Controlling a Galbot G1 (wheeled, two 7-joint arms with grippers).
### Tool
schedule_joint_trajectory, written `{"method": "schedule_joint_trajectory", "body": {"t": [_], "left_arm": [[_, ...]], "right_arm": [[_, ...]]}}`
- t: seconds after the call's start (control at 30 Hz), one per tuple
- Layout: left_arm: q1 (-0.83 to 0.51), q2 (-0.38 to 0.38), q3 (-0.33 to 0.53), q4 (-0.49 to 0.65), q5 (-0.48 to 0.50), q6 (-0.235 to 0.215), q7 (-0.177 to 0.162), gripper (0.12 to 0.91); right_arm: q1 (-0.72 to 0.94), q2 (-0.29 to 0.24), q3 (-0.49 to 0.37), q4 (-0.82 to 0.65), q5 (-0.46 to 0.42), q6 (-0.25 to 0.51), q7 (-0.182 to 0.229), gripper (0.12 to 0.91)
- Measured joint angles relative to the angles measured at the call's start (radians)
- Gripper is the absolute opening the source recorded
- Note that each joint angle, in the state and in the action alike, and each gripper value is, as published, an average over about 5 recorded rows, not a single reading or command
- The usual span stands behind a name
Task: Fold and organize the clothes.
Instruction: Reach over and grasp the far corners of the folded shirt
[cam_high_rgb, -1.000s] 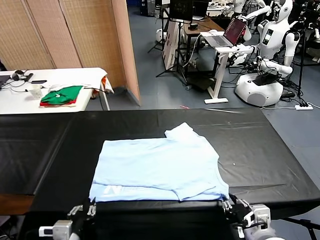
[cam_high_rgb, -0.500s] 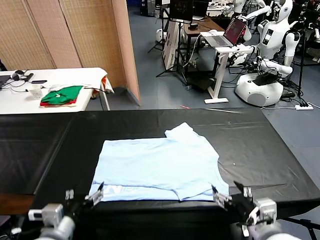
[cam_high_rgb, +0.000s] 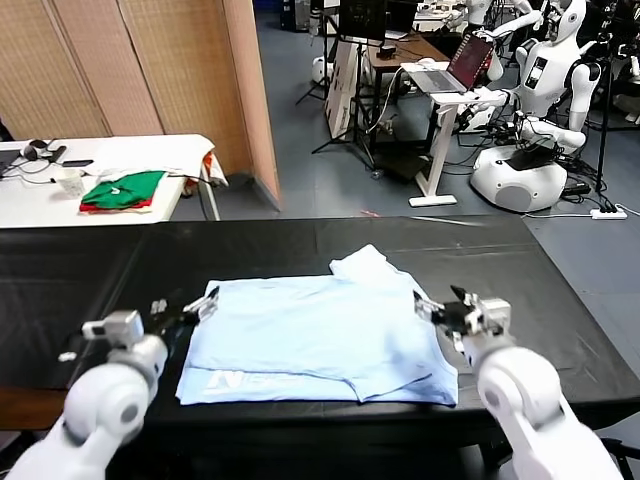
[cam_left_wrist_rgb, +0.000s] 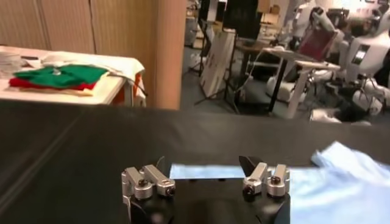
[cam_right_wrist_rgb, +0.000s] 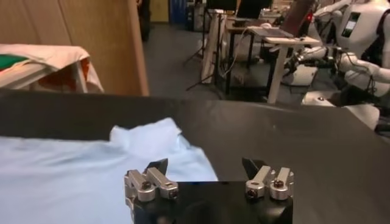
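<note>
Evidently a fold is between stages: the pale light-blue short-sleeved cotton T-shirt (cam_high_rgb: 320, 338) lies partly folded in the centre of the head view on the long black-covered table (cam_high_rgb: 560, 320), with faint white lettering showing near its lower-left corner and one sleeve sticking out at its upper middle edge.

Neither arm holds anything. The left gripper (cam_high_rgb: 190, 308) hovers at the shirt's upper-left corner, left of centre in the frame, its jaws spread wide and empty; its own wrist view shows the fingertips (cam_left_wrist_rgb: 159, 181) apart above bare black cloth with the shirt's edge just past them. The right gripper (cam_high_rgb: 437, 310) sits at the shirt's right edge, right of centre, likewise wide and empty, with the blue fabric (cam_right_wrist_rgb: 91, 170) below and beyond its tips.

Judging from this, the step in hand is positioning for the next fold. That move likely calls for both grippers to descend onto the far corners, pinch the fabric, and carry that edge toward the near hem evenly. The protruding sleeve may need tucking first.
</note>
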Motion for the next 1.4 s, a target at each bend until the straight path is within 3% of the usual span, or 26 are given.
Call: {"method": "schedule_joint_trajectory", "body": {"t": [0.27, 0.57, 0.97, 1.17, 1.4], "left_arm": [[-0.151, -0.001, 0.105, 0.163, -0.024, 0.034, 0.011, 0.907], [-0.191, 0.004, 0.131, 0.233, -0.042, 0.060, 0.031, 0.907], [-0.209, -0.005, 0.136, 0.287, -0.064, 0.077, 0.059, 0.897], [-0.217, -0.006, 0.146, 0.297, -0.044, 0.061, 0.075, 0.814], [-0.249, -0.014, 0.162, 0.334, -0.026, 0.041, 0.083, 0.772]], "right_arm": [[0.160, 0.045, -0.084, -0.204, -0.030, 0.000, -0.050, 0.907], [0.248, 0.082, -0.137, -0.331, -0.039, 0.000, -0.092, 0.907], [0.308, 0.124, -0.175, -0.449, -0.052, 0.000, -0.107, 0.853], [0.309, 0.132, -0.176, -0.470, -0.055, 0.001, -0.112, 0.827], [0.309, 0.141, -0.180, -0.481, -0.056, 0.002, -0.111, 0.816]]}}
